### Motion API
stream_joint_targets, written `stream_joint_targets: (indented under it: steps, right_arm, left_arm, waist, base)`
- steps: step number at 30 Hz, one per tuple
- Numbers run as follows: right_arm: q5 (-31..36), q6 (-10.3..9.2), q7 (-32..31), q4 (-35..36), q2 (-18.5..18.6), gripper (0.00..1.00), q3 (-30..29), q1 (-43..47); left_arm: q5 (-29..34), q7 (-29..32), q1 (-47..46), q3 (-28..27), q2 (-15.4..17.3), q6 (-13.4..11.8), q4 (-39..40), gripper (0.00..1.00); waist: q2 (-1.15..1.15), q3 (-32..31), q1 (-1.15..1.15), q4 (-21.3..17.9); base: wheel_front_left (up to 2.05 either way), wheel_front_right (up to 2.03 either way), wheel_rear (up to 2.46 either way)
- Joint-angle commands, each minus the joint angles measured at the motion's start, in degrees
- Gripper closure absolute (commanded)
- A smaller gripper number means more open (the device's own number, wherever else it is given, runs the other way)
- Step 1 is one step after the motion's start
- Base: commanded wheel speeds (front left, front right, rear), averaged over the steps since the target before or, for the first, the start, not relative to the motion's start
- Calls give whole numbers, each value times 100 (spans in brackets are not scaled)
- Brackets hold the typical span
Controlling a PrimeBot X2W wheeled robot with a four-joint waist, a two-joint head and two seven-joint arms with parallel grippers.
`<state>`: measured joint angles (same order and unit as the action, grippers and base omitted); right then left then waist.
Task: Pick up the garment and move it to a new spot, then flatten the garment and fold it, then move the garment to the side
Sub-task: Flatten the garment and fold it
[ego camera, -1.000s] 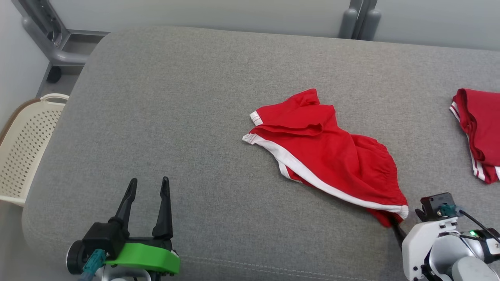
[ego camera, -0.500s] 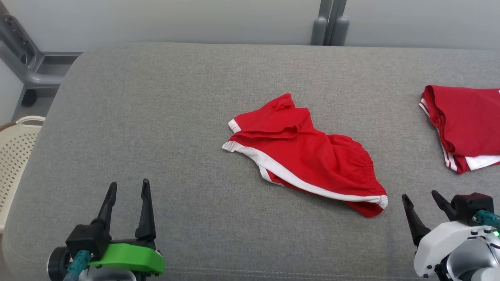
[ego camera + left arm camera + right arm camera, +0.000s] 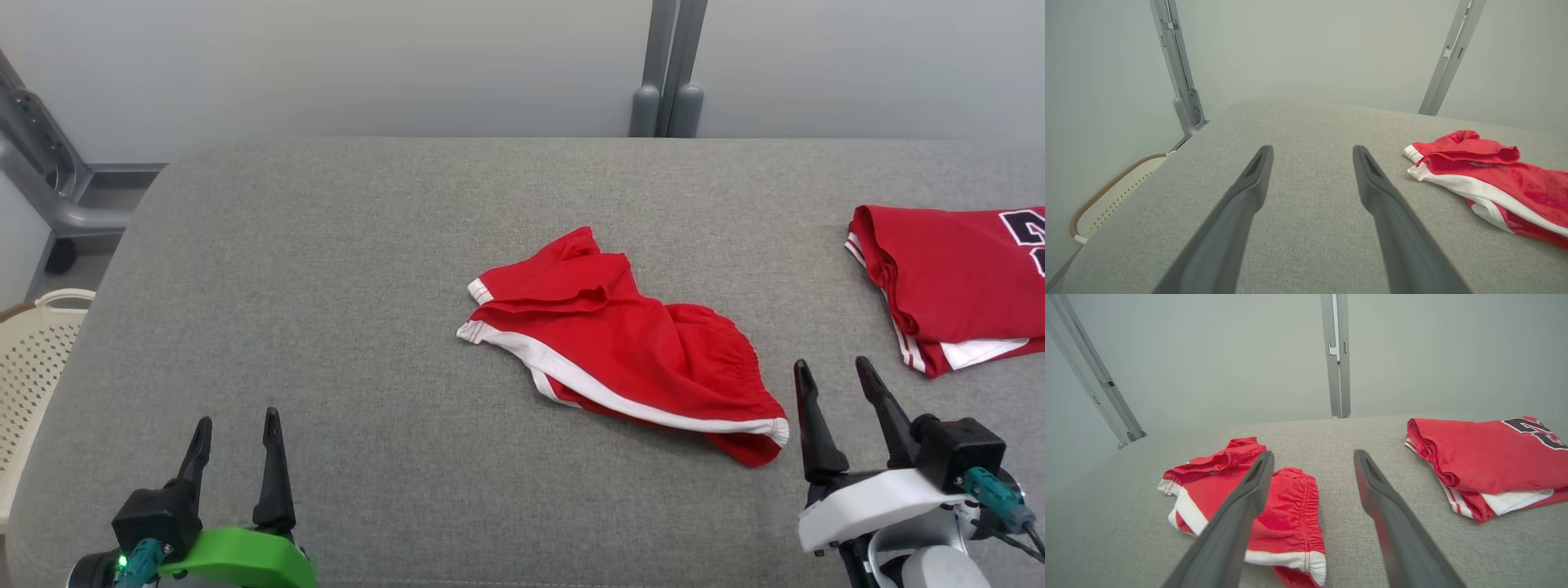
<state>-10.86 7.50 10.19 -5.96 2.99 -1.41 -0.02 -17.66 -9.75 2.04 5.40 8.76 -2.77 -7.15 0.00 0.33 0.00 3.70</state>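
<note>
On the grey padded surface (image 3: 326, 269), near its middle, lies the garment (image 3: 620, 351): red shorts with white trim, crumpled, one leg folded over on itself, the gathered waistband turned towards my right side. What lies under the folds is hidden. A small dark mark on the cloth in my wrist views is too small to read.

My left fingers (image 3: 273, 457) are released and spread, well apart from the shorts, at the near left of the surface. My right fingers (image 3: 810, 416) are likewise released and spread, just beside the shorts' near right corner and not on it. In my right wrist view one finger crosses in front of the shorts and covers part of them.

At the far right sits a folded red jersey (image 3: 947, 278), cut off by the frame edge; its dark numeral is only partly visible. A perforated cream basket (image 3: 37, 359) is cut off at the left edge.
</note>
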Motion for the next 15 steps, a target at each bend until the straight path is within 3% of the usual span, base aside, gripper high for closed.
stream_joint_targets:
  steps: [1, 15]
  right_arm:
    - [-12, -3, 77, -75, -1, 0, 96, -93]
    - [197, -3, 38, -394, -2, 0, 369, -285]
  left_arm:
    - [27, 52, 100, 15, 77, 22, -9, 0]
    - [-65, 225, 252, 134, 258, 173, -21, 0]
  waist:
    - [0, -96, 0, -7]
    - [0, -248, 0, 19]
  base:
    - [0, 0, 0]
    - [0, 0, 0]
